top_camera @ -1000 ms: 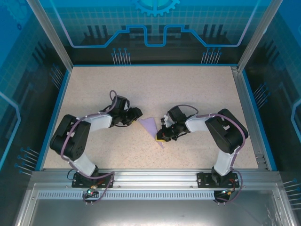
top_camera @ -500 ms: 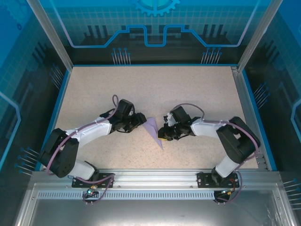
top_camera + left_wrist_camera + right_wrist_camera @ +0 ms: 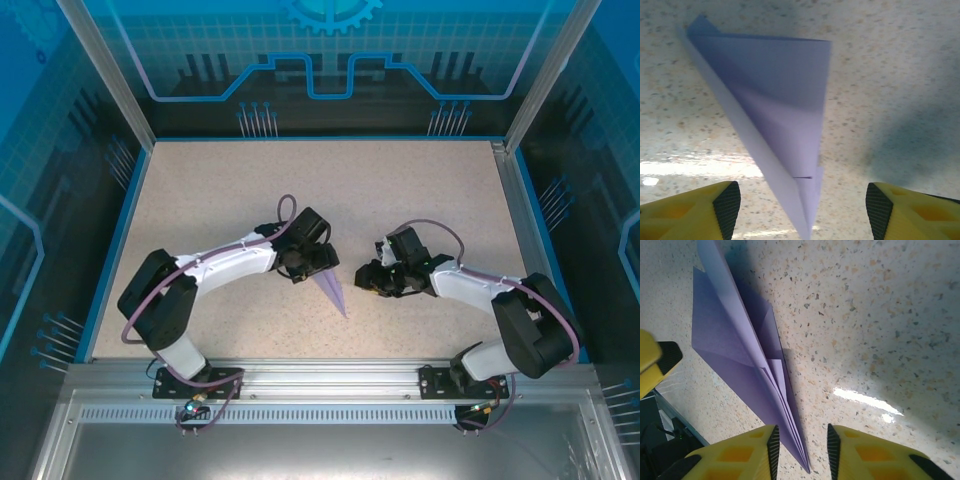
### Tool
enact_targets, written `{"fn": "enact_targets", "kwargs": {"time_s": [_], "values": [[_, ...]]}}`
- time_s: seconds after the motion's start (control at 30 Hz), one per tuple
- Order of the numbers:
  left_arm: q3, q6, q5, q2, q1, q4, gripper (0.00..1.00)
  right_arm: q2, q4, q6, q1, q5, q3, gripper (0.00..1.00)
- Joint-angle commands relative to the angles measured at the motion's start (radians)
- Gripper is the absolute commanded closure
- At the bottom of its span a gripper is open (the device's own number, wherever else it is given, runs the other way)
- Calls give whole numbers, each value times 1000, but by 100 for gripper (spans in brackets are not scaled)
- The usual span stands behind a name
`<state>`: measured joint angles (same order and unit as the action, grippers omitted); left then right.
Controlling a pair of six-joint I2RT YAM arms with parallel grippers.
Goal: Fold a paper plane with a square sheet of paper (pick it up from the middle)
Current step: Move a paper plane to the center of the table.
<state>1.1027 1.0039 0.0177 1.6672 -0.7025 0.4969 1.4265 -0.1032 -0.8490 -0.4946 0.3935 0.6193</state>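
The paper plane [image 3: 330,290] lies on the table [image 3: 430,190], folded to a slim dart. In the right wrist view its layers [image 3: 735,355] fan apart instead of lying pressed flat.

The left gripper [image 3: 312,262] sits at the plane's upper left end. Its jaws are spread wide and hold nothing. In its own view [image 3: 802,201] the fingers stand well clear on either side of the plane's narrow end.

The right gripper [image 3: 372,280] is off to the plane's right, near but not touching. Its jaws [image 3: 801,442] are nearly together, with only a slim gap, and they grip nothing. The plane's point reaches toward that gap.

We think the main risk is the loose layers. If the left jaws close from this wide stance, they may catch only the top flap. That would pull a fold open or crumple the paper instead of sharpening the crease.

A finger coming down off-centre could also push the light plane across the smooth table, turning it away from the right gripper.

The two grippers work near each other across the plane, and the left one's finger [image 3: 657,360] already shows beside the plane in the right wrist view. A careless reach from either side could knock them together or pin the point crooked.

We cannot tell whether the creases underneath are set.
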Motion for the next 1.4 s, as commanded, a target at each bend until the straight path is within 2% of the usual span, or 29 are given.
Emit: {"fn": "enact_targets", "kwargs": {"time_s": [0.0, 0.2, 0.37, 0.57, 0.97, 1.37], "values": [[27, 25, 45, 18, 1, 79, 28, -14, 9, 21, 7, 16, -6, 64], [21, 42, 41, 49, 1, 88, 32, 16, 23, 45, 2, 46, 13, 59], [-25, 66, 49, 22, 2, 77, 44, 69, 20, 78, -23, 64, 60, 55], [-114, 80, 53, -33, 9, 47, 54, 166, 7, 104, -55, 69, 134, 54], [-165, 86, 41, -59, 11, 10, 54, 317, -60, 176, -91, 81, 255, 53], [-176, 87, 42, -65, 11, 2, 54, 322, -30, 186, -111, 141, 254, 53]]}}
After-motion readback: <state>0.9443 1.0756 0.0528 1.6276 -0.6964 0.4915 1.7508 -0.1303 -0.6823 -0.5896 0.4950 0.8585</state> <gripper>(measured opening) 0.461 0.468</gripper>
